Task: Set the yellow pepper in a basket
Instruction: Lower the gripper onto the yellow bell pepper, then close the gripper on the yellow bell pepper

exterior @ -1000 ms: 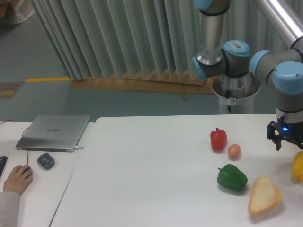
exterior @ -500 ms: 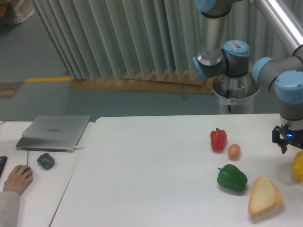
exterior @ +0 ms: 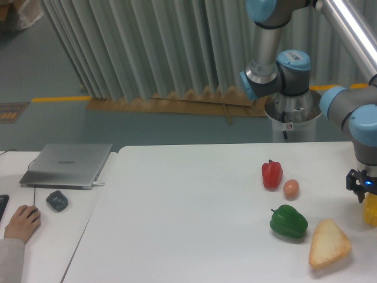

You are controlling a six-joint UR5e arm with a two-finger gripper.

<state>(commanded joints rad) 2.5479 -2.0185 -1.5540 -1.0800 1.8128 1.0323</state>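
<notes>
The yellow pepper [exterior: 371,210] sits at the far right edge of view, only a sliver of its glossy skin showing, directly beneath the jaws, and I cannot tell whether they touch it. I'd judge it light and hollow, firm enough to take a squeeze but smooth and rounded, so it could slip or roll out of a pinch; the sensible hold would be across the widest part of the body, between the lobes, rather than near the top where it tapers. The gripper [exterior: 366,194] has a small blue light glowing, but it is dark and partly cut off by the frame, so I cannot tell whether the jaws stand apart or together. To the left of the jaws and a little nearer me lies the tan bread wedge [exterior: 328,243]; further left is the green pepper [exterior: 288,221], then the small egg [exterior: 291,188] and the red pepper [exterior: 271,174], all resting on the white bench [exterior: 188,224]. No basket shows anywhere.
</notes>
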